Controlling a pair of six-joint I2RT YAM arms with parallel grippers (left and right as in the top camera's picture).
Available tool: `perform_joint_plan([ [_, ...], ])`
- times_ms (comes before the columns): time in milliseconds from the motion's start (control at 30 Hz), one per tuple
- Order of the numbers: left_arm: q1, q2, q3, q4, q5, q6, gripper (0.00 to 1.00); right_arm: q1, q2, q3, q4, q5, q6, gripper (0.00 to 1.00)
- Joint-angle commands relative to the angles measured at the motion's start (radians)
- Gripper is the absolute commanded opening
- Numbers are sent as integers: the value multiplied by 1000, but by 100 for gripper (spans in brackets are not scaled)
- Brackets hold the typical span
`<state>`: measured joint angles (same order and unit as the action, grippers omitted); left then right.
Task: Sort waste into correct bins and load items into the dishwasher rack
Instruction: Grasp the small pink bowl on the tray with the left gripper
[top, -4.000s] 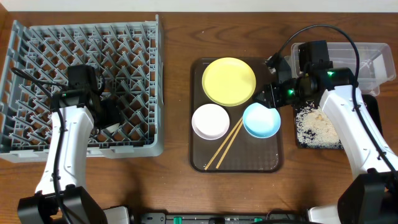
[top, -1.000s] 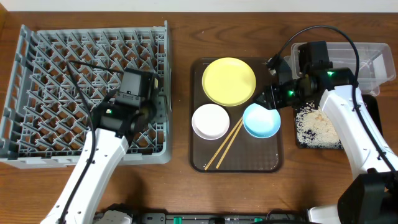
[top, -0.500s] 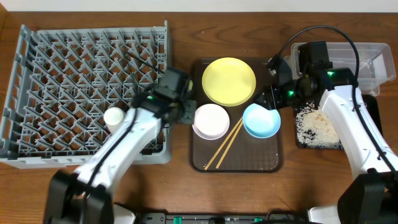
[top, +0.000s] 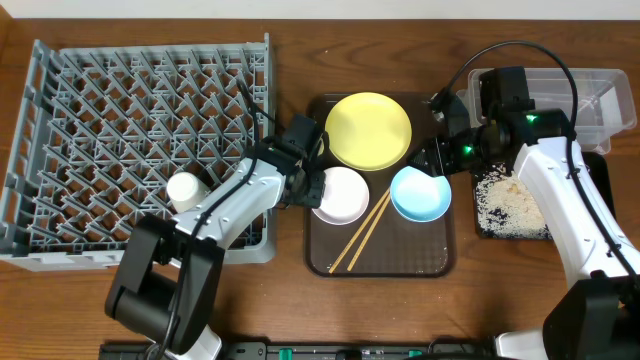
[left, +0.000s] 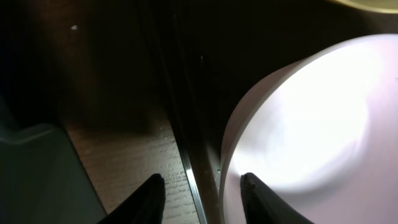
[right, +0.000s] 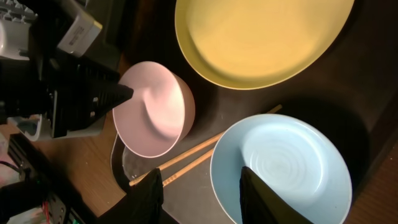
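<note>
My left gripper (top: 308, 190) is open at the left edge of the white bowl (top: 338, 195) on the brown serving tray (top: 440, 262). In the left wrist view one fingertip (left: 150, 198) is over the table and the other is inside the white bowl (left: 311, 124), so its rim stands between them. My right gripper (top: 432, 165) is open well above the far rim of the light blue bowl (right: 286, 168). The yellow plate (top: 368, 130) and the chopsticks (top: 362, 232) lie on the same tray. A small white cup (top: 183, 188) stands in the grey dishwasher rack (top: 100, 70).
At the far right a clear tub (top: 565, 95) sits behind a shallow black tray (top: 480, 232) holding beige crumbs (top: 508, 205). The rack's right wall (top: 265, 120) is close behind my left arm. The tray's rim (left: 189, 180) runs between the left fingers.
My left arm has swung right, out of the rack and over to the white bowl, and its jaws have narrowed. The white cup stays in the rack. The right arm has not moved.
</note>
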<state>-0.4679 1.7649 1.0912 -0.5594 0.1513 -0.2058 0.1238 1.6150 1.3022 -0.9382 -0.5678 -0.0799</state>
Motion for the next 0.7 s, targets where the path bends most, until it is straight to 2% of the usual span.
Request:
perform_joint_plan([
  [0, -3, 3, 18, 14, -2, 7, 40, -1, 3, 6, -1, -4, 4, 38],
  [233, -5, 7, 14, 19, -1, 7, 20, -1, 3, 6, -2, -4, 4, 38],
  [367, -11, 7, 14, 16, 25, 6, 19, -1, 3, 6, -2, -4, 4, 38],
  [500, -14, 3, 14, 17, 23, 7, 7, -1, 3, 6, -2, -4, 4, 38],
  [667, -9, -65, 19, 8, -34, 15, 6, -1, 3, 6, -6, -4, 4, 38],
])
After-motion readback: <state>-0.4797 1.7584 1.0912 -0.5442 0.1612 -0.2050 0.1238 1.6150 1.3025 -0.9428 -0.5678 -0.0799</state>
